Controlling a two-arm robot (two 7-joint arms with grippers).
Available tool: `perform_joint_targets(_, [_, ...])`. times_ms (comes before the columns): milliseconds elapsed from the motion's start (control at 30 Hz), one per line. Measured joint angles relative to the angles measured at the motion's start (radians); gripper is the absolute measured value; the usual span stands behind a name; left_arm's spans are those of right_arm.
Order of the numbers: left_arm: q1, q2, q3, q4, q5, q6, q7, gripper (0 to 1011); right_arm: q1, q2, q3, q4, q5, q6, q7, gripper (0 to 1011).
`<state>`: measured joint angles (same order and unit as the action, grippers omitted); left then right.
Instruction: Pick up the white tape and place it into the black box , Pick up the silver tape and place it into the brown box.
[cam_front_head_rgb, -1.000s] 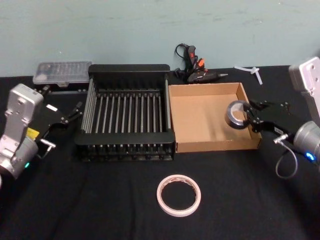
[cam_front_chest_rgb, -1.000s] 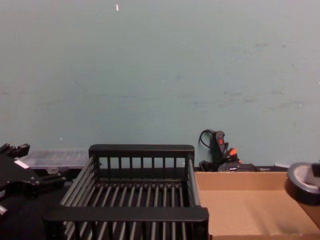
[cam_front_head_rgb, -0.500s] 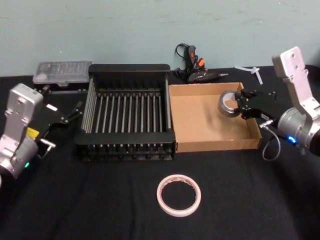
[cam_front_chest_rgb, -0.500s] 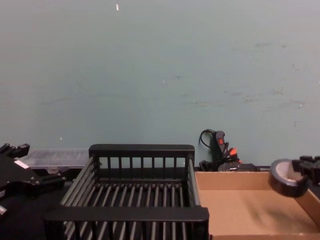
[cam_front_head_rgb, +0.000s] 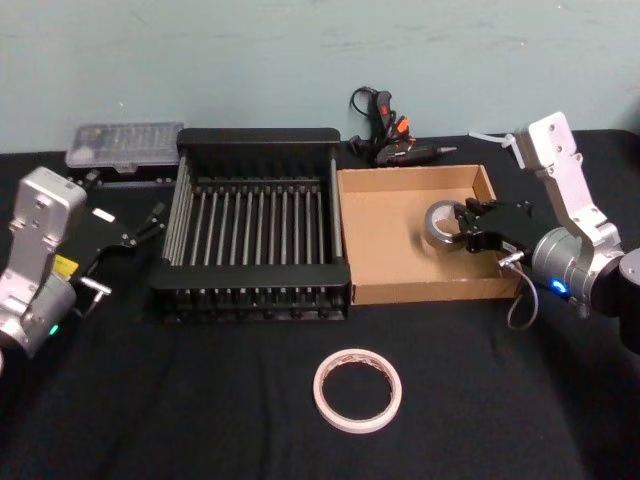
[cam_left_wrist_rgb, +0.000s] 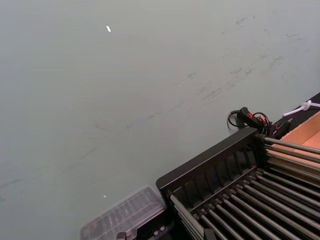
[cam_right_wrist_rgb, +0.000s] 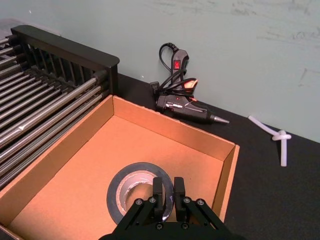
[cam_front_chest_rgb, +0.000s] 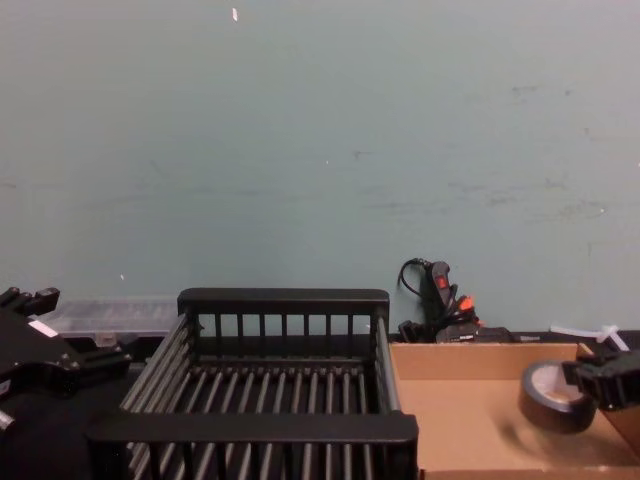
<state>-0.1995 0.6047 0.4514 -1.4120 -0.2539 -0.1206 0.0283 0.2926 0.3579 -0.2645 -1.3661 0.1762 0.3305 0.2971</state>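
Observation:
The silver tape (cam_front_head_rgb: 438, 224) is a dark grey roll held inside the brown box (cam_front_head_rgb: 430, 291), low over its floor near the right wall. My right gripper (cam_front_head_rgb: 463, 229) is shut on the roll's rim. The right wrist view shows the same silver tape (cam_right_wrist_rgb: 134, 192) over the tan floor, pinched by the right gripper (cam_right_wrist_rgb: 168, 193). In the chest view the silver tape (cam_front_chest_rgb: 549, 398) hangs tilted below the box's rim. The white tape (cam_front_head_rgb: 357, 390) lies flat on the black cloth in front of both boxes. The black box (cam_front_head_rgb: 258, 137) stands left of the brown one. My left gripper (cam_front_head_rgb: 148, 224) rests open, left of the crate.
A black and orange glue gun (cam_front_head_rgb: 386, 135) with its cord lies behind the boxes by the wall. A clear plastic case (cam_front_head_rgb: 125, 143) sits at the back left. A white plastic piece (cam_front_head_rgb: 497, 140) lies at the back right.
My right gripper has carried the silver tape leftward and down, from the brown box's right wall to low inside it. The left arm and the white tape have not moved.

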Motion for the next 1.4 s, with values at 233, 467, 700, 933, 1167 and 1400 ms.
perform_joint_targets(233, [0.0,0.0,0.0,0.0,0.0,0.0,0.0,1001,0.006,-0.007,-0.003,0.012,-0.011,0.001,0.0,135])
perform_joint_targets(467, [0.0,0.0,0.0,0.0,0.0,0.0,0.0,1001,0.006,-0.006,-0.002,0.011,-0.01,0.001,0.0,135])
perform_joint_targets(700, [0.0,0.0,0.0,0.0,0.0,0.0,0.0,1001,0.005,-0.006,-0.001,0.01,-0.009,0.001,0.0,300])
perform_joint_targets(933, [0.0,0.0,0.0,0.0,0.0,0.0,0.0,1001,0.005,-0.005,-0.001,0.01,-0.007,0.002,0.0,542])
perform_joint_targets(1167, [0.0,0.0,0.0,0.0,0.0,0.0,0.0,1001,0.004,-0.005,-0.001,0.009,-0.007,0.002,0.0,742])
perform_joint_targets(1400, [0.0,0.0,0.0,0.0,0.0,0.0,0.0,1001,0.004,-0.005,-0.001,0.009,-0.006,0.002,0.0,934])
